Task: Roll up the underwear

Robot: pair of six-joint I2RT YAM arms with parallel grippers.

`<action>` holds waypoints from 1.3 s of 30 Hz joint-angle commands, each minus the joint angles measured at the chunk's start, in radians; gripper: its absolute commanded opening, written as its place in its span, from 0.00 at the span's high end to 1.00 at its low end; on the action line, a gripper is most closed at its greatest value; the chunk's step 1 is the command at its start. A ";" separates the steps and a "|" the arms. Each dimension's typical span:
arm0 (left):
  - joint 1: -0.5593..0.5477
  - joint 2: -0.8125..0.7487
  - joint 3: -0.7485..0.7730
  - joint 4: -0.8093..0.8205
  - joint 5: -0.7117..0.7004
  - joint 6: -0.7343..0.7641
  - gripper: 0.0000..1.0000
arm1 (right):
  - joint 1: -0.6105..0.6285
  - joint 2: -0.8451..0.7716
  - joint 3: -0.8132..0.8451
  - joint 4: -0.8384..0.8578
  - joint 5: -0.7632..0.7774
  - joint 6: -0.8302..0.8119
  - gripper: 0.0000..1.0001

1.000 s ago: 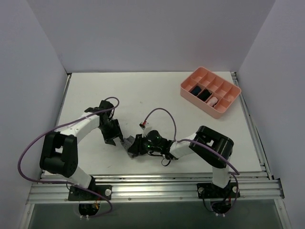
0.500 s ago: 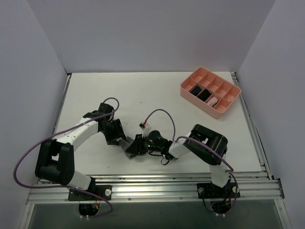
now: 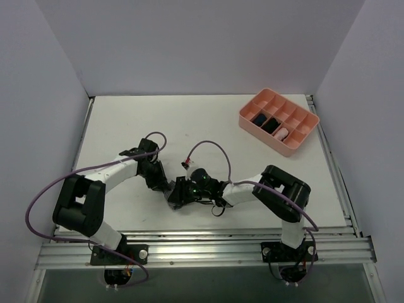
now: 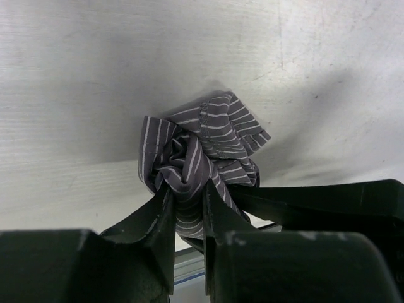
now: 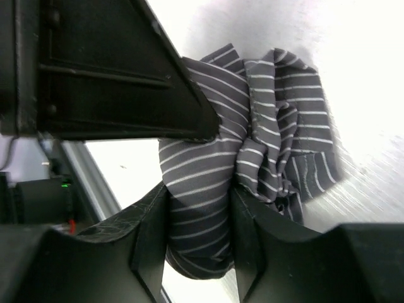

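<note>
Grey striped cloth underwear [image 4: 202,142], bunched into a wad, sits on the white counter [image 4: 95,76], well apart from the pink divided plastic tray [image 3: 278,121]; left gripper [image 4: 188,211] and right gripper [image 5: 199,233] both clench it.

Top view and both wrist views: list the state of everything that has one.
underwear: bunched into a loose roll on the table, pinched from two sides.
left gripper: shut on the underwear.
right gripper: shut on the underwear.
tray: upright at the far right, three compartments filled.
bundles: rolled, one in each filled compartment.
</note>
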 commanded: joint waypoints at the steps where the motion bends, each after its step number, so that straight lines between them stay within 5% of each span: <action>1: -0.047 0.062 0.021 -0.048 -0.031 0.036 0.85 | 0.007 -0.047 0.049 -0.523 0.198 -0.152 0.63; 11: -0.117 0.134 0.100 -0.128 -0.082 0.030 0.87 | 0.088 -0.173 0.335 -0.881 0.483 -0.364 0.51; 22: -0.151 0.202 0.137 -0.158 -0.093 0.012 0.88 | 0.292 -0.090 0.503 -0.991 0.642 -0.511 0.50; 39: -0.165 0.226 0.160 -0.192 -0.110 0.004 0.88 | 0.353 0.014 0.507 -1.044 0.789 -0.561 0.51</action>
